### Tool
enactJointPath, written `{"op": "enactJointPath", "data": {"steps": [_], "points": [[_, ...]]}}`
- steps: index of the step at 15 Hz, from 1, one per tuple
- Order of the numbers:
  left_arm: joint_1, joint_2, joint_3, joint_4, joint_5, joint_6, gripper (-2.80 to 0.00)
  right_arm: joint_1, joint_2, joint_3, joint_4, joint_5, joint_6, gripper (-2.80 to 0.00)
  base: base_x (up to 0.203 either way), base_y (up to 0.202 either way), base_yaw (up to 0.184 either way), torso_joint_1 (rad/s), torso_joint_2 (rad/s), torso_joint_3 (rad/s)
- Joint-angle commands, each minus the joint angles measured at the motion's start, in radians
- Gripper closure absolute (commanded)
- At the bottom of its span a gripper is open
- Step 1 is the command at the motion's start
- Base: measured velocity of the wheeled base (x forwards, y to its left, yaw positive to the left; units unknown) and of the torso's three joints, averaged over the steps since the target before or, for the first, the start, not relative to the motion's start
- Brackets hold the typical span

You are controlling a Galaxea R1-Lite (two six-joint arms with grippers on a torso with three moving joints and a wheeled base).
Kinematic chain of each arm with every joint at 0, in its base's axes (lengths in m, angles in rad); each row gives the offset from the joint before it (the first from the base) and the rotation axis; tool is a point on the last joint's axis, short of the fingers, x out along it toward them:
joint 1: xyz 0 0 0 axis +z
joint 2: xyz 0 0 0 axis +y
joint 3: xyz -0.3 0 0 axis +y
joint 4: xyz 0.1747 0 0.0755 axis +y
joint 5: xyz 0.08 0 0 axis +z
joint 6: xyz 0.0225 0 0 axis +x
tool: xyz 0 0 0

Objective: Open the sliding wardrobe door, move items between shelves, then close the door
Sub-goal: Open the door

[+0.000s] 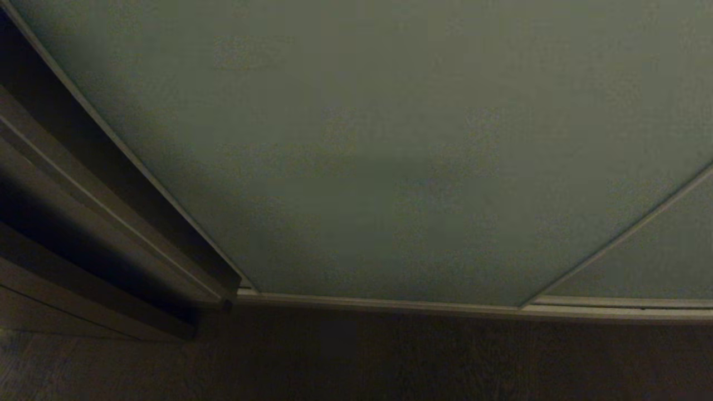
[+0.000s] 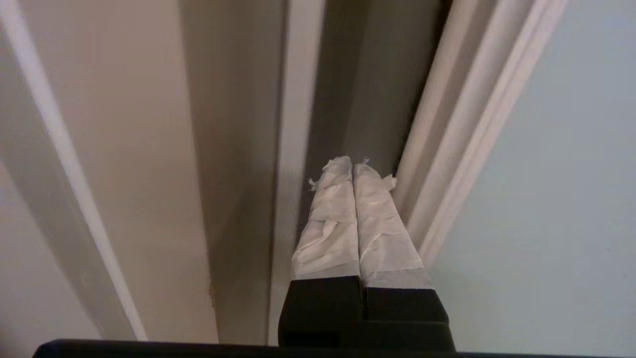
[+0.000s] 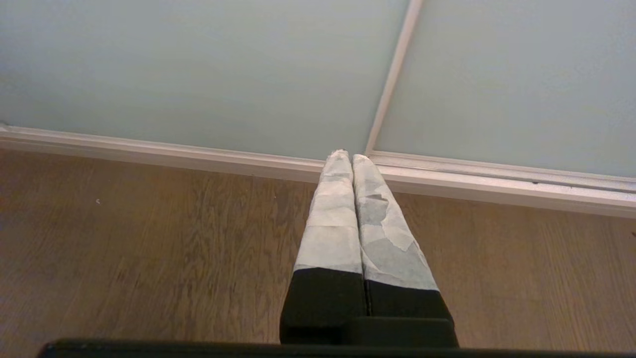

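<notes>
From my head cam the sliding wardrobe door (image 1: 379, 156) fills nearly everything, slightly open at its left edge, its bottom frame sitting on the track (image 1: 390, 305) above the wood floor (image 1: 356, 356). My left gripper (image 2: 353, 166) has its taped fingers pressed together, holding nothing, tips right beside the door's light frame edge (image 2: 467, 129). My right gripper (image 3: 346, 156) is also clamped shut and empty, pointing at the track.

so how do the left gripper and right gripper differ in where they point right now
The left gripper points into the dark gap beside the light frame edge of the pale grey-green sliding wardrobe door. The right gripper hangs over the brown wooden floor, aimed at the door's bottom rail. Both have white-taped fingers, shut and empty.
</notes>
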Motion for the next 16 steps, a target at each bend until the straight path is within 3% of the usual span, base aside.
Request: {"op": "enactJointPath", "data": {"steps": [1,6,13,16], "points": [[-0.003,-0.032,0.004,0.028,-0.025,-0.004,0.0,0.0,-0.003,0.0,-0.001,0.0,-0.001,0.0,0.0,0.0,0.0,0.0,0.0,0.0],[-0.033,-0.076,0.002,0.217,-0.143,-0.043,0.0,0.0,-0.003,0.0,-0.001,0.0,-0.001,0.0,0.0,0.0,0.0,0.0,0.0,0.0],[-0.14,-0.059,-0.061,0.266,-0.154,-0.028,0.0,0.0,-0.003,0.0,-0.001,0.0,-0.001,0.0,0.0,0.0,0.0,0.0,0.0,0.0],[-0.177,-0.063,-0.072,0.326,-0.188,-0.028,0.0,0.0,-0.003,0.0,-0.001,0.0,-0.001,0.0,0.0,0.0,0.0,0.0,0.0,0.0]]}}
